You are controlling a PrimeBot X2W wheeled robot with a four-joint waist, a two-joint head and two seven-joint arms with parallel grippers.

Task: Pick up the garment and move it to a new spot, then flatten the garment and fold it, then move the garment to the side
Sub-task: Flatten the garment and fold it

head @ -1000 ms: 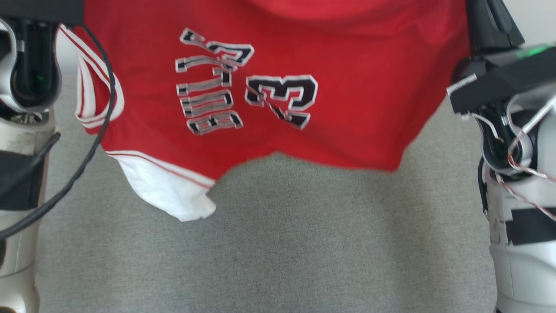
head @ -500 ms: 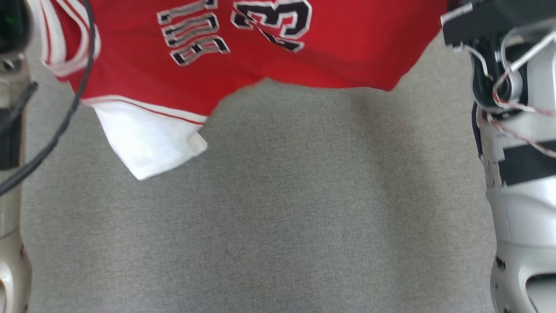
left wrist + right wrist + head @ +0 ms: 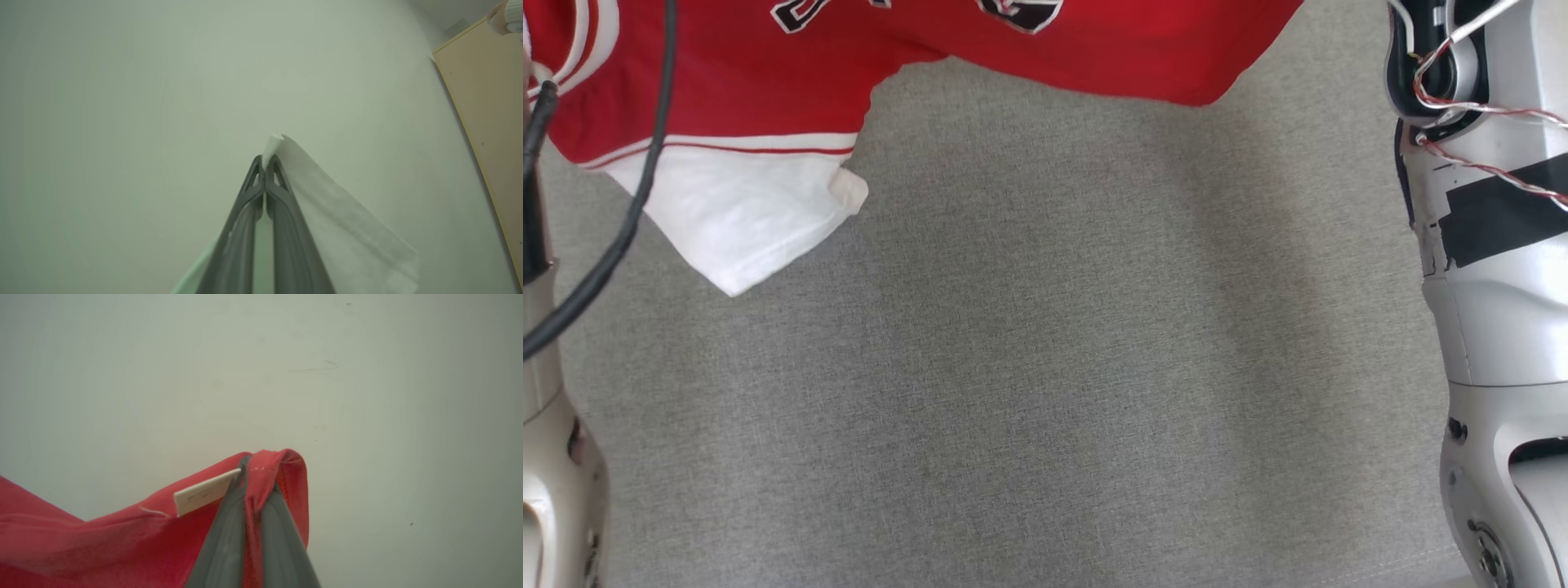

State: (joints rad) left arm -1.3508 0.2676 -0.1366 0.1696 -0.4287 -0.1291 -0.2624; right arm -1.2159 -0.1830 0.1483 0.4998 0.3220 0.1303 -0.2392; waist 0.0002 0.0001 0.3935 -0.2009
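The grey surface (image 3: 1045, 384) is under everything in the head view. The garment (image 3: 1094, 41), red with a white part, hangs across the top of this view; I cannot tell if its low white corner touches the surface. My left hand (image 3: 264, 161) is closed on a white corner, which sticks out just past the fingertips. My right hand (image 3: 256, 467) is closed on a red edge, bunched between the fingers. A small white label (image 3: 206, 493) sits just beside this grip.
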